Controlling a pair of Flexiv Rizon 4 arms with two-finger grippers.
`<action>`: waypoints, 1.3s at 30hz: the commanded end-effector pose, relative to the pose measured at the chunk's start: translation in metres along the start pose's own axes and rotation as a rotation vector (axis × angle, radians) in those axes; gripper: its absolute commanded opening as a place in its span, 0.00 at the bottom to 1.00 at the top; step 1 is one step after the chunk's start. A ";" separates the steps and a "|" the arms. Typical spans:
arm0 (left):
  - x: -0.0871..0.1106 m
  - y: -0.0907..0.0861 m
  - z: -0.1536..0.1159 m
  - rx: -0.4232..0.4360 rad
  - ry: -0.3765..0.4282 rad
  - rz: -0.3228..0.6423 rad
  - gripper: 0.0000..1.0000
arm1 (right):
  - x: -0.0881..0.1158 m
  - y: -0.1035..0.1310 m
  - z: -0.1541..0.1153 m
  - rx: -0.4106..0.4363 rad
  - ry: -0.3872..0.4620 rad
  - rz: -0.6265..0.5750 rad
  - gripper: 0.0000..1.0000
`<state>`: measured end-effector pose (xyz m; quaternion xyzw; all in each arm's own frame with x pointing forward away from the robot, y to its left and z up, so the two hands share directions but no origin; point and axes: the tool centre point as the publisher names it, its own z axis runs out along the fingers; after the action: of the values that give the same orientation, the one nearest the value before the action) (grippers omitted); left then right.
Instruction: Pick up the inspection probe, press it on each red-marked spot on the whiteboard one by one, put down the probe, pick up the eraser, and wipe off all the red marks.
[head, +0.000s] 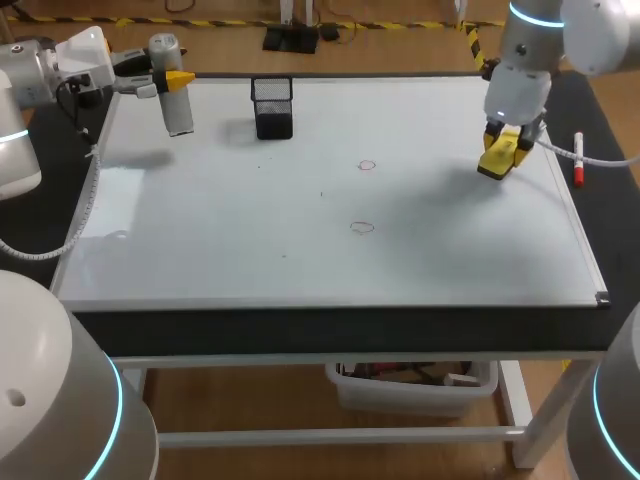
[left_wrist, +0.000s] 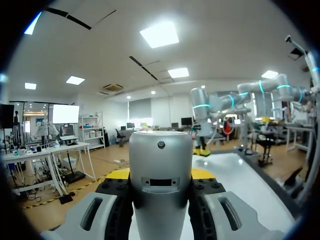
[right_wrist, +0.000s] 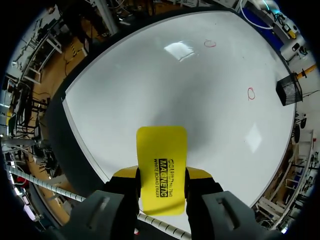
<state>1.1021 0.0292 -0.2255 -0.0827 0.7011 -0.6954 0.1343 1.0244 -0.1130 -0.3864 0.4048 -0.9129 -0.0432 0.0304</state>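
A white whiteboard (head: 300, 240) lies flat on a dark desk (head: 330, 328) and covers nearly all of its top in the head view. Two small red rings are drawn near the board's middle: the upper red mark (head: 367, 165) and, below it in the frame, the lower red mark (head: 362, 228). A black mesh holder (head: 272, 107) stands on the board at upper centre-left. A red marker (head: 577, 160) lies on the desk strip beside the board's right edge.

At the upper left of the frame, the left arm (head: 30, 80) comes in and its left claw (head: 172, 80) is clamped on the probe (head: 177, 100), a grey cylinder that hangs upright over the board's upper-left corner. The probe's shadow falls apart from it on the board. In the left wrist view the left claw (left_wrist: 161, 176) has both fingers pressed against the sides of the probe (left_wrist: 161, 165).

At the upper right, the right arm (head: 540, 40) holds the right claw (head: 505, 148) over the board's right part. It is clamped on the yellow eraser (head: 498, 158), which is lifted off the surface with a soft shadow to its left. In the right wrist view the eraser (right_wrist: 161, 165) sticks out ahead of the right claw (right_wrist: 161, 181), gripped from both sides. Well ahead of it lie the lower red mark (right_wrist: 210, 43), the upper red mark (right_wrist: 251, 93) and the mesh holder (right_wrist: 286, 92).
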 end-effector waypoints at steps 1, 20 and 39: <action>0.019 -0.002 0.008 -0.020 0.005 0.007 0.00 | 0.000 -0.001 -0.001 0.000 0.003 -0.002 0.00; 0.150 -0.001 0.110 0.056 0.221 0.043 0.00 | 0.000 -0.001 -0.001 0.000 0.003 -0.002 0.00; 0.171 0.006 0.212 0.089 0.282 -0.012 0.00 | 0.000 -0.001 -0.001 0.000 0.003 -0.002 0.00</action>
<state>0.9912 -0.2046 -0.2390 0.0135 0.6838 -0.7285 0.0390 1.0242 -0.1131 -0.3862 0.4048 -0.9129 -0.0430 0.0303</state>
